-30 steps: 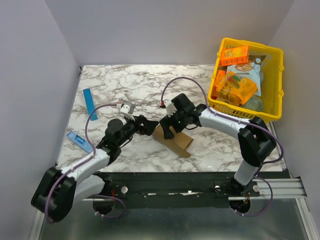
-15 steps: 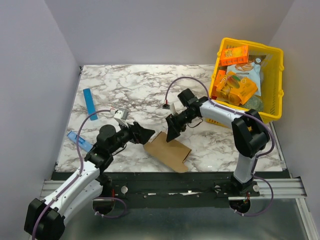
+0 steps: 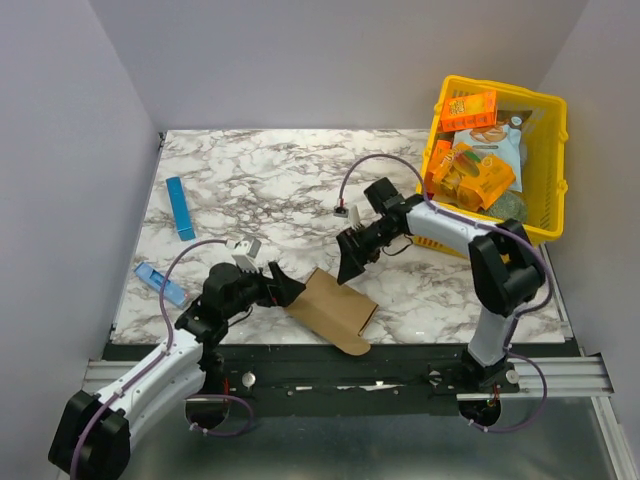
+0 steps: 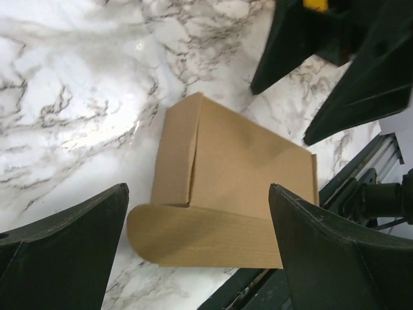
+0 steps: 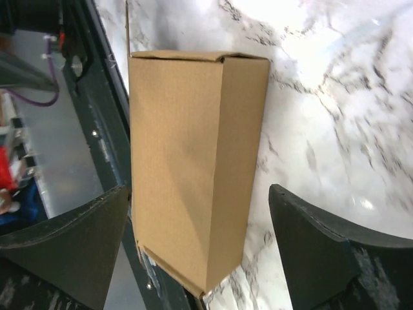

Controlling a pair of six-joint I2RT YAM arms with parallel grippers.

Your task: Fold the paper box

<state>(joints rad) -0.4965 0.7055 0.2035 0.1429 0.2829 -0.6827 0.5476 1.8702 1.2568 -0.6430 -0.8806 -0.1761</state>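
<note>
The paper box (image 3: 333,309) is a plain brown carton lying on its side at the table's near edge, one end over the dark rail. My left gripper (image 3: 286,288) is open and empty just left of it, apart from it. My right gripper (image 3: 346,264) is open and empty just above and behind it. In the left wrist view the box (image 4: 239,187) lies between my fingers with a rounded flap sticking out at the near end. In the right wrist view the box (image 5: 193,155) lies lengthwise between my open fingers, its end closed.
A yellow basket (image 3: 553,150) with orange snack boxes and bags stands at the back right. A slim blue bar (image 3: 180,207) lies at the left; a blue and white packet (image 3: 158,282) lies nearer the left edge. The dark rail (image 3: 400,355) runs along the front.
Both grippers have stayed open. The left arm pulled toward the near left; the right gripper barely moved. The box slid toward the near edge.
</note>
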